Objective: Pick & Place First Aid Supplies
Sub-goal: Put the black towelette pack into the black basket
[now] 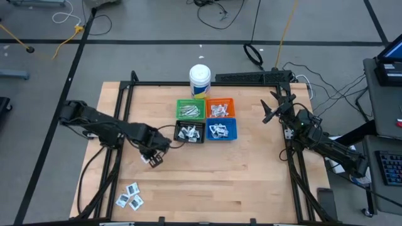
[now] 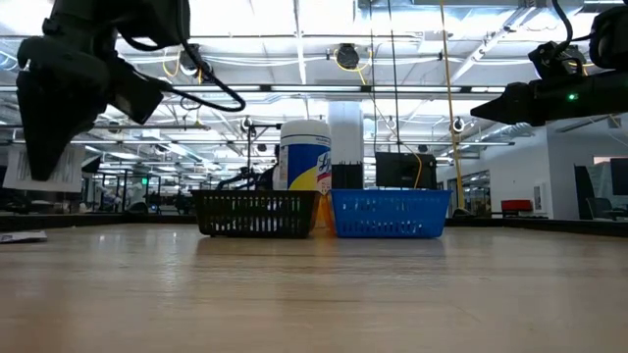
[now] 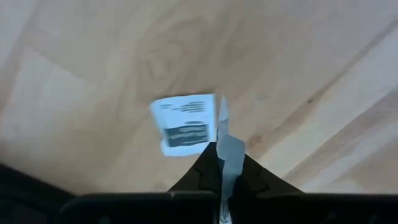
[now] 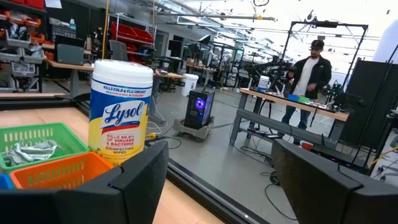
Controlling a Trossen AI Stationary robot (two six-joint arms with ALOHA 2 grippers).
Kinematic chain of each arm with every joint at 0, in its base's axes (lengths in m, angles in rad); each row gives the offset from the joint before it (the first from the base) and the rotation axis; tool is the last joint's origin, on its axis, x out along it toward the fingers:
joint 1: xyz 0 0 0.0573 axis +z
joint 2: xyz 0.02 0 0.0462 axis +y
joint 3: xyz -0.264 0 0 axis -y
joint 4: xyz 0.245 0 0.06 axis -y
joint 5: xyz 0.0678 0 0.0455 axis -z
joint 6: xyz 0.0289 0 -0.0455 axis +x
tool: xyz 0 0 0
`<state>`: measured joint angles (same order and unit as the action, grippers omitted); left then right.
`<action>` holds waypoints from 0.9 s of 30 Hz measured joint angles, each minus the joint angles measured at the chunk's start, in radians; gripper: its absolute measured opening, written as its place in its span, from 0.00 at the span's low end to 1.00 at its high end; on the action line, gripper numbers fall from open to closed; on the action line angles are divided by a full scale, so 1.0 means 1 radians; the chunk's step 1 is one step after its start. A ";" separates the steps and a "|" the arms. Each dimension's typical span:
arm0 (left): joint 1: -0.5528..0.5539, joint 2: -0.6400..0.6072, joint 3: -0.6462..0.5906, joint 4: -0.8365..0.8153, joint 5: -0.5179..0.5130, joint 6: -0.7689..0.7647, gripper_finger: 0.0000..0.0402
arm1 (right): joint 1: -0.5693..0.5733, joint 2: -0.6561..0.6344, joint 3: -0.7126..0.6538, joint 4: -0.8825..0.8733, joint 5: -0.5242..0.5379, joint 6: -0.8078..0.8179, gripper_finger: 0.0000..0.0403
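Left gripper (image 1: 154, 159): clenched on a white squarish sachet with dark print (image 3: 185, 124), lifted off the table, near the black square bin (image 1: 190, 131).

Right gripper (image 1: 271, 110): released, waiting well apart from that bin.

Green (image 1: 189, 108), orange (image 1: 220, 108), blue (image 1: 222, 130) and black bins: all part-filled with packets, apparently sorted.

Remaining: four loose sachets (image 1: 130, 196), one under the left gripper, the rest well apart from the black bin.

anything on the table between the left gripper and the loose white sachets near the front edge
Nothing: in the high view only bare wood separates the left gripper, shut on a white packet, from the loose white sachets.
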<state>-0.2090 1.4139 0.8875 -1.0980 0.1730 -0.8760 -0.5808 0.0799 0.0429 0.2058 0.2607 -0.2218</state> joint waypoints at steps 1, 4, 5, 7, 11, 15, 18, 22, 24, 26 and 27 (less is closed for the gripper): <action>0.012 -0.002 0.000 -0.014 0.000 0.015 0.01 | 0.000 0.000 0.000 0.000 0.000 0.000 0.69; 0.062 -0.001 0.014 -0.050 -0.005 0.077 0.01 | 0.000 0.000 0.000 0.000 0.000 0.000 0.69; 0.085 0.004 0.028 -0.067 -0.016 0.098 0.01 | 0.000 0.000 0.000 0.000 0.000 0.000 0.69; 0.127 0.026 0.068 -0.086 -0.041 0.147 0.01 | 0.000 0.000 0.000 0.000 0.000 0.000 0.69; 0.200 0.087 0.163 -0.129 -0.072 0.287 0.01 | 0.000 0.000 0.000 0.000 0.000 0.000 0.69; 0.256 0.165 0.270 -0.166 -0.097 0.437 0.01 | 0.000 0.000 0.000 0.000 0.000 0.000 0.69; 0.286 0.226 0.356 -0.183 -0.113 0.558 0.01 | 0.000 0.000 0.000 0.000 0.000 0.000 0.69; 0.319 0.312 0.476 -0.187 -0.131 0.686 0.01 | 0.000 0.000 0.000 0.000 0.000 0.000 0.69; 0.331 0.359 0.542 -0.184 -0.133 0.738 0.01 | 0.000 0.000 0.000 0.000 0.000 0.000 0.69; 0.343 0.405 0.605 -0.187 -0.133 0.781 0.01 | 0.000 0.000 0.000 0.000 0.000 0.000 0.69; 0.347 0.427 0.636 -0.189 -0.133 0.799 0.01 | 0.000 0.000 0.000 0.000 0.000 0.000 0.69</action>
<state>0.1376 1.8412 1.5235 -1.2869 0.0403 -0.0767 -0.5808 0.0798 0.0428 0.2058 0.2607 -0.2218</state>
